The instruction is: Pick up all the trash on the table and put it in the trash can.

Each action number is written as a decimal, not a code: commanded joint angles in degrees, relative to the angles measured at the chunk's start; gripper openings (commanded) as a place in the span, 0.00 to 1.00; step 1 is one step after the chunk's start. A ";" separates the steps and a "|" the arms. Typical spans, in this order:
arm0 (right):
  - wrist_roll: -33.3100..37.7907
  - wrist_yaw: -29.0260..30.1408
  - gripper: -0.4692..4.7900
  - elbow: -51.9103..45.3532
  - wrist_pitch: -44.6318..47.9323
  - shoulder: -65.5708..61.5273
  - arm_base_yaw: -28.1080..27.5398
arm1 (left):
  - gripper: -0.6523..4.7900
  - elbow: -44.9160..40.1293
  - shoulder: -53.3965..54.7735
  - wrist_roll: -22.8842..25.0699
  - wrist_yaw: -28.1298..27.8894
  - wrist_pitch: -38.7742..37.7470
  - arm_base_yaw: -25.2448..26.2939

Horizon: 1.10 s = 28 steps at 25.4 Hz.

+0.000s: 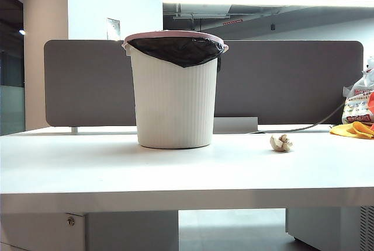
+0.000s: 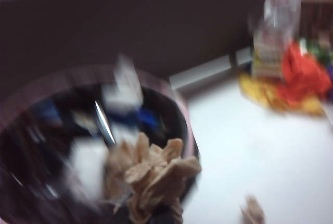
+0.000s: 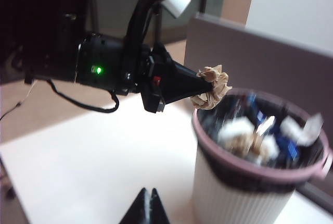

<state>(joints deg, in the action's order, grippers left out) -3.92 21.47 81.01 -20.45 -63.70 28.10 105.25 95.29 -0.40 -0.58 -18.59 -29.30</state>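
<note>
The trash can [image 1: 174, 111], white and ribbed with a pinkish rim and black liner, stands mid-table [image 1: 87, 169]. One ball of beige trash [image 1: 281, 142] lies on the table to its right; the blurred left wrist view shows this ball [image 2: 253, 211] too. In the right wrist view my left gripper [image 3: 205, 86] is shut on another crumpled paper ball [image 3: 210, 92], held just above the can's rim [image 3: 250, 174]. That held paper [image 2: 151, 177] hides the left fingertips in the left wrist view. My right gripper [image 3: 147, 195] is shut and empty, above the table beside the can. Neither arm shows in the exterior view.
A printed plastic bag [image 1: 359, 102] and a yellow cloth-like item [image 1: 353, 129] sit at the table's far right. A grey partition [image 1: 280, 82] runs along the back edge. White and blue scraps [image 3: 260, 135] lie inside the can.
</note>
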 commanded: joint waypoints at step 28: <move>-2.08 -1.36 0.08 10.91 -3.80 -6.45 -1.09 | 1.00 7.56 18.58 2.12 3.91 9.29 9.51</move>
<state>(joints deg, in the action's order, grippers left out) -6.09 19.75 91.64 -24.91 -70.43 26.98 112.38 114.37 1.34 2.59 -10.02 -19.84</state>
